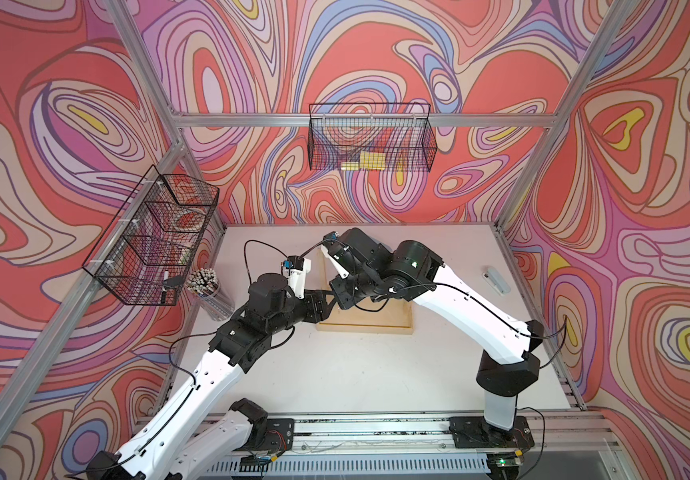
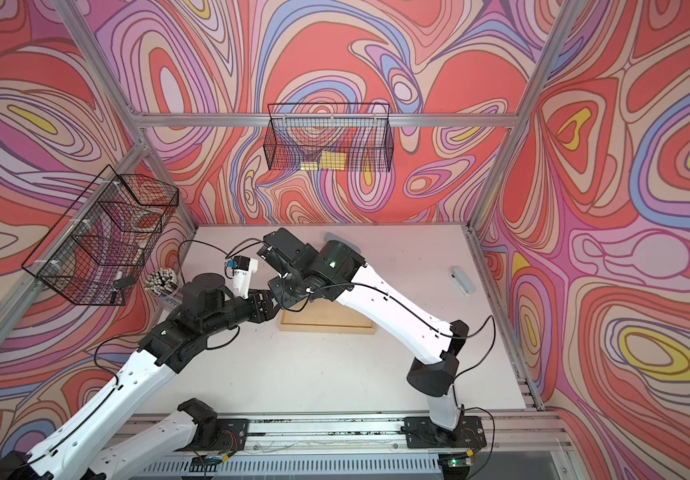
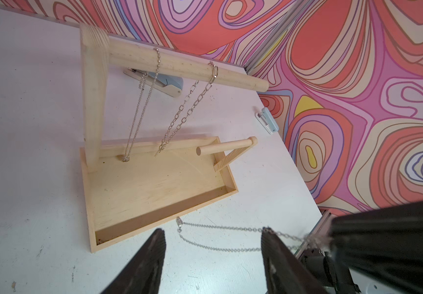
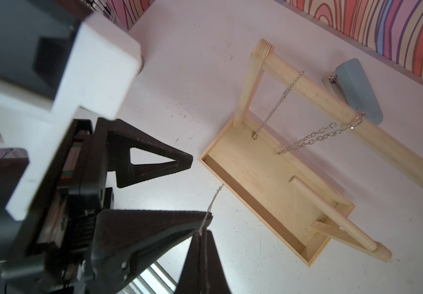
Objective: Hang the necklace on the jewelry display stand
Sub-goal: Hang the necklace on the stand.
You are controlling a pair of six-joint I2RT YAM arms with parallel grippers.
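The stand (image 3: 154,183) is near the middle of the table (image 3: 27,127). Two chains (image 3: 185,114) hang on its long bar (image 3: 180,66). The necklace (image 3: 218,226) is not on the bar. It is held out just beside the tray end, at 9 o'clock of the stand. The right gripper (image 4: 201,233) is closed tight on the necklace. The left gripper (image 3: 213,229) stands wide, and the necklace lies across one finger (image 3: 276,254).
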